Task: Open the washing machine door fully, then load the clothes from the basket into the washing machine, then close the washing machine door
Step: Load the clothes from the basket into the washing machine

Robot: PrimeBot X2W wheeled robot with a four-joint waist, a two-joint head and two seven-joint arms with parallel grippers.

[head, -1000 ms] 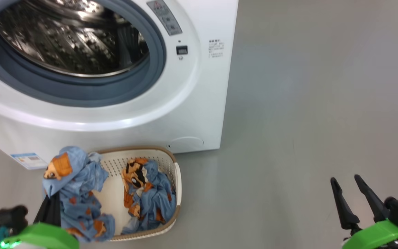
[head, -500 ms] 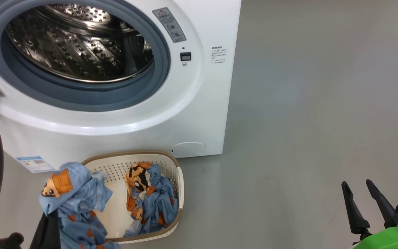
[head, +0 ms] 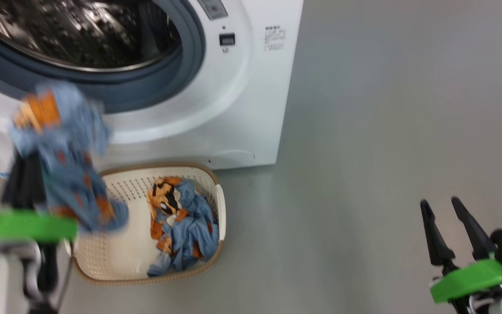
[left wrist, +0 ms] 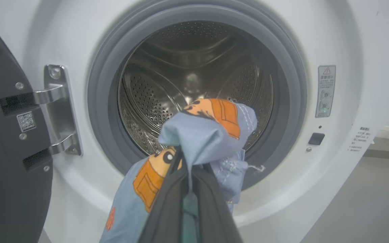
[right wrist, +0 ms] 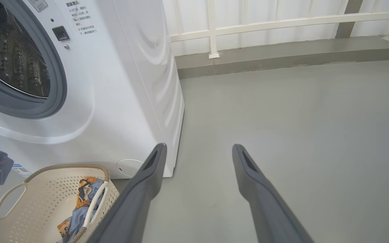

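Note:
The washing machine stands with its steel drum open. Its black door is swung out on the left in the left wrist view. My left gripper is shut on a piece of the clothes, blue with orange prints. That piece hangs blurred in front of the drum's lower rim, above the basket. More of the clothes lie in the basket's right half. My right gripper is open and empty over the floor at the right, apart from everything.
Bare grey floor stretches right of the machine. A white railing and a low kerb run behind it. The door's metal hinge juts out left of the grey gasket.
My left gripper has risen with the blue piece from the basket's left edge up to the drum opening. The head camera has shifted. The right gripper stays open in place.

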